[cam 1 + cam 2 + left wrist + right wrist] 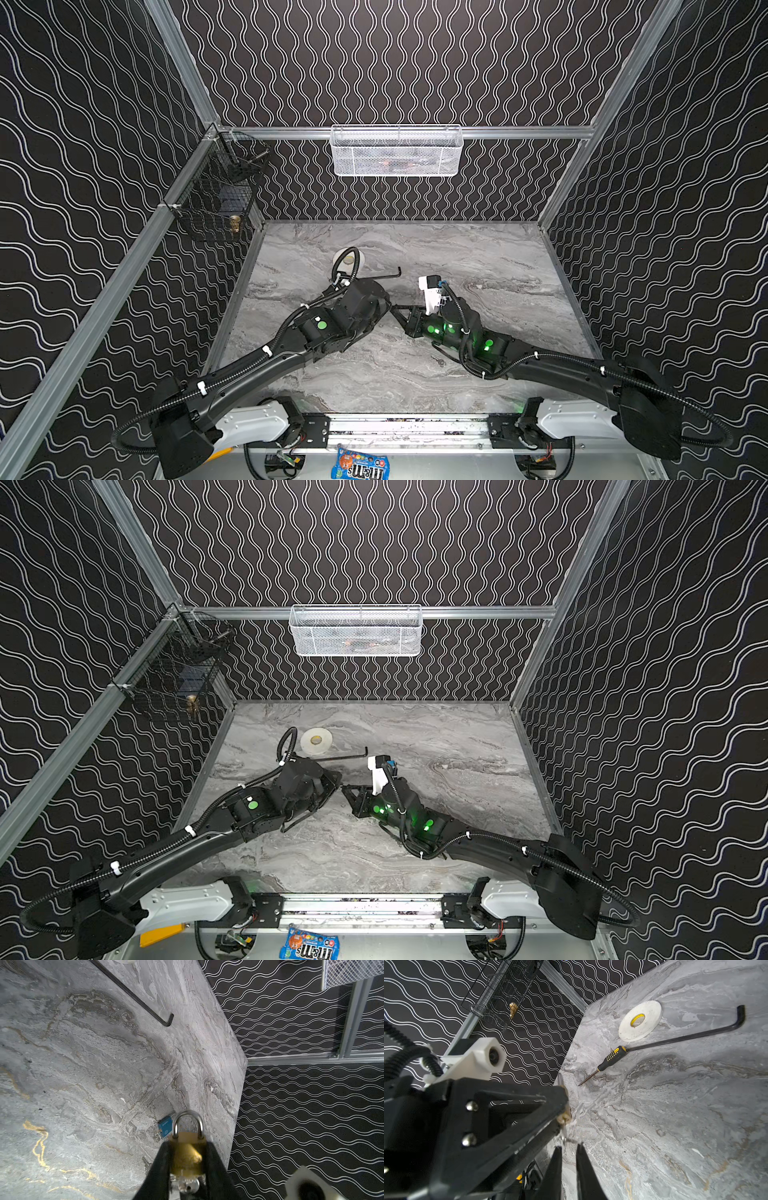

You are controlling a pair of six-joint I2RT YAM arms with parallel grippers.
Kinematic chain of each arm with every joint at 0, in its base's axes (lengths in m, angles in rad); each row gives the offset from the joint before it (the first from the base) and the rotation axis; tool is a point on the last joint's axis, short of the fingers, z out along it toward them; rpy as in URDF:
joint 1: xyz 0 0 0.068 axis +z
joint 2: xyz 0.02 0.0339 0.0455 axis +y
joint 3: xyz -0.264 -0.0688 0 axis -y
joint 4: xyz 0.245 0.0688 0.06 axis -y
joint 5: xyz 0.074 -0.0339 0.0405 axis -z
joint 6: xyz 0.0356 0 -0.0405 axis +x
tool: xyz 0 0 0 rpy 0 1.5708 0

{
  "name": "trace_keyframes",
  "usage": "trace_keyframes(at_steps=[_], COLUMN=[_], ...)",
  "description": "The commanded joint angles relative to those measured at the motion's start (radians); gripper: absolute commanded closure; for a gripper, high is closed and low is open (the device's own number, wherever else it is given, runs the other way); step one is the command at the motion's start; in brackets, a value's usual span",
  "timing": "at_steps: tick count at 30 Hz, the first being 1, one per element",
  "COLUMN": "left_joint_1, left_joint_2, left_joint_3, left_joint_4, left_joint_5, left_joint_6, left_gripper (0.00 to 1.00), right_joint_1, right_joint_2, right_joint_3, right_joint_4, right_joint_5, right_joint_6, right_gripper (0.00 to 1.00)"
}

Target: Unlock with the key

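A brass padlock (187, 1159) with a steel shackle (188, 1120) hangs above the marble table, and my left gripper (187, 1145) is shut on its body. The silver key (188, 1185) sticks out of the padlock's underside. In the right wrist view the key (564, 1135) shows just beyond my right gripper (569, 1148), whose fingers stand slightly apart with nothing between them. In both top views the left gripper (384, 309) and the right gripper (397, 308) meet tip to tip at mid-table, and the padlock is hidden there.
A small blue padlock (165, 1126) lies on the table (478, 257) under the brass one. A black hex wrench (374, 276), a white tape roll (349, 259) and a screwdriver (610, 1057) lie behind the left arm. A white mesh basket (397, 151) and a black wire basket (220, 195) hang on the walls.
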Motion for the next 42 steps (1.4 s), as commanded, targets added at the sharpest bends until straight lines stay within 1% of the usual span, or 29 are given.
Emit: trace_keyframes(at_steps=[1,5,8,10,13,18,24,27,33,35,40,42], left_joint_1=[0.002,0.000,0.001,0.002,0.001,0.002,0.001,0.002,0.001,0.002,0.001,0.000], left_joint_2=[-0.003,-0.003,-0.004,-0.003,-0.001,-0.010,-0.016,-0.020,-0.027,-0.032,-0.048,-0.050], left_joint_3=[0.004,0.001,-0.004,0.001,0.003,-0.001,0.001,0.001,-0.005,-0.014,-0.043,-0.062], left_joint_4=[0.001,0.000,0.011,0.006,0.006,0.013,0.011,0.020,0.047,0.065,0.120,0.148], left_joint_5=[-0.028,-0.023,-0.023,-0.022,-0.020,-0.021,-0.020,-0.017,0.006,0.016,0.030,0.039], left_joint_6=[0.013,0.011,0.010,0.010,0.012,0.012,0.013,0.013,0.013,0.009,-0.008,-0.023], left_gripper=[1.00,1.00,1.00,1.00,1.00,1.00,1.00,1.00,1.00,1.00,1.00,1.00], right_joint_1=[0.000,-0.001,-0.002,-0.004,-0.006,-0.010,-0.022,-0.025,-0.040,-0.050,-0.076,-0.079], right_joint_2=[0.012,0.009,0.023,0.027,0.039,0.060,0.076,0.084,0.076,0.073,0.067,0.067], right_joint_3=[0.027,0.027,0.055,0.053,0.060,0.064,0.070,0.069,0.062,0.054,0.032,0.042], right_joint_4=[0.014,0.042,0.007,0.020,0.024,0.031,0.045,0.047,0.077,0.093,0.184,0.190], right_joint_5=[-0.027,-0.022,-0.013,-0.014,-0.017,-0.027,-0.046,-0.057,-0.083,-0.100,-0.174,-0.195], right_joint_6=[0.035,0.052,0.058,0.062,0.066,0.076,0.088,0.096,0.120,0.145,0.249,0.276], right_gripper=[0.81,0.79,0.79,0.79,0.82,0.83,0.89,0.94,0.98,1.00,1.00,1.00])
